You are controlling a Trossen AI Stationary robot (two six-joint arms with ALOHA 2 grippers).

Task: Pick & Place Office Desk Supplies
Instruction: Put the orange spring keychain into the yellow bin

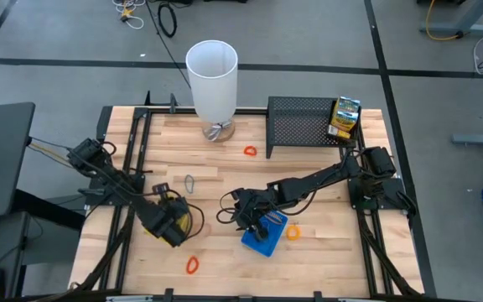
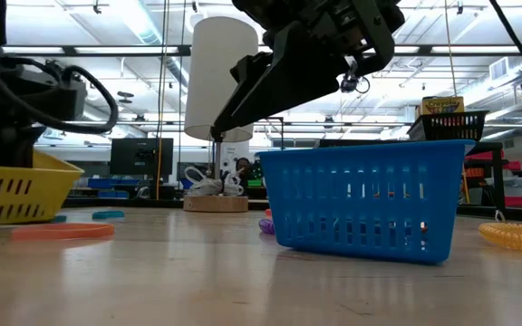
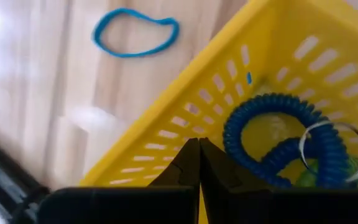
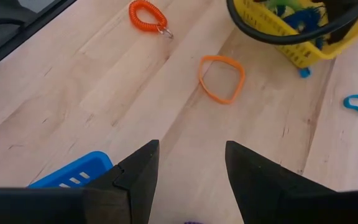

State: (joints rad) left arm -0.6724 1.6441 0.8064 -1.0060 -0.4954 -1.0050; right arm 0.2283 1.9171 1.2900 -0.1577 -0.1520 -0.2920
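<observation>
A yellow slotted tray (image 1: 173, 225) sits at the table's near left with a blue coil (image 3: 272, 140) and a metal ring inside it. My left gripper (image 3: 199, 146) is shut inside the tray. A blue slotted tray (image 1: 267, 232) rests on its bottom near the table's middle. My right gripper (image 4: 188, 163) hangs open and empty just left of the blue tray (image 4: 73, 174), above the bare wood. A yellow coil (image 1: 293, 232) lies right of the blue tray. An orange loop (image 4: 222, 78) lies between the two trays. My left gripper has its two shut fingers inside the yellow tray, near the blue coil, coming from above and slanting down. A strip of yellow shows between the finger bases. In the low view the tray (image 2: 16, 186) sits low at the table, slightly tilted.
A tall white cylinder (image 1: 212, 75) stands at the far middle. A black mesh rack (image 1: 304, 122) at the far right holds a green-yellow box (image 1: 345, 117). Loose on the wood lie an orange coil (image 1: 192, 265), a red loop (image 1: 250, 151) and a blue loop (image 3: 135, 32).
</observation>
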